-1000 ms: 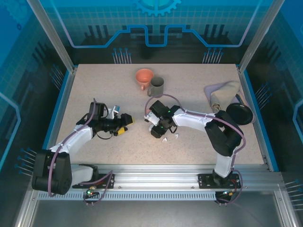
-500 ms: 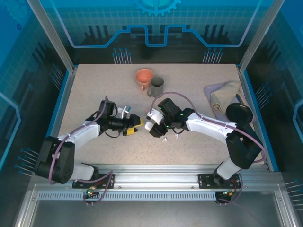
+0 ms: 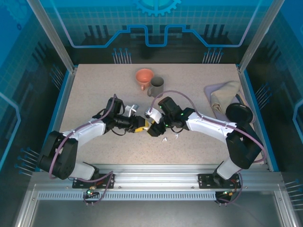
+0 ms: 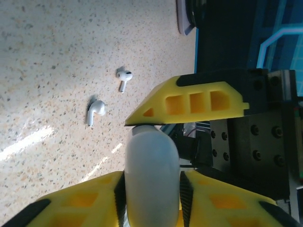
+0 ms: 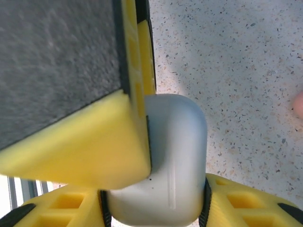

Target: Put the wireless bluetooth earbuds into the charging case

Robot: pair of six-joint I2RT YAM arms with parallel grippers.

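Now two white earbuds (image 3: 165,140) lie loose on the surface (image 3: 94,85), stems roughly parallel, just on the near side of my right jaws, the closer pair. Beyond them, both my pairs of jaws are closed on the white charging case (image 4: 150,179), one from each side, lid apparently down. A second ago my left jaws stood well apart from it.
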